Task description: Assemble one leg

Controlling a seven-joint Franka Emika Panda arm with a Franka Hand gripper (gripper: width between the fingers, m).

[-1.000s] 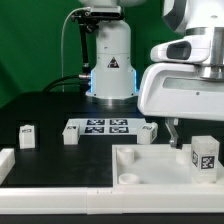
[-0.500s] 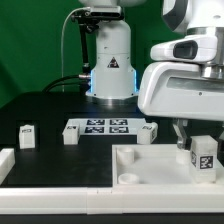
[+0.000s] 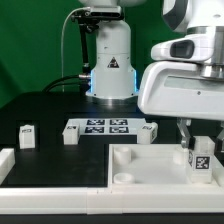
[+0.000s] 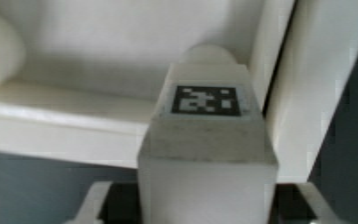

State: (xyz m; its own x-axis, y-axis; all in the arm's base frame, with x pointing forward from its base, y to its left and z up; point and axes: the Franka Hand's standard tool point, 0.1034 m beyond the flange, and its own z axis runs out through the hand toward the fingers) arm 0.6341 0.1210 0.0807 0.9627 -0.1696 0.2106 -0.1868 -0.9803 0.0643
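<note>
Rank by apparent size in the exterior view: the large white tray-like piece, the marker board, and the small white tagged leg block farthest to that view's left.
1. Large white tray-like piece, clearly largest, though nearest the camera.
2. Marker board.
3. Small white tagged leg block, smallest.

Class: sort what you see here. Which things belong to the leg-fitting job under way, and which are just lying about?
In the job:
- the gripper
- the held leg
- the large white tray-like piece

Lying about:
- three spare legs
- the marker board
</note>
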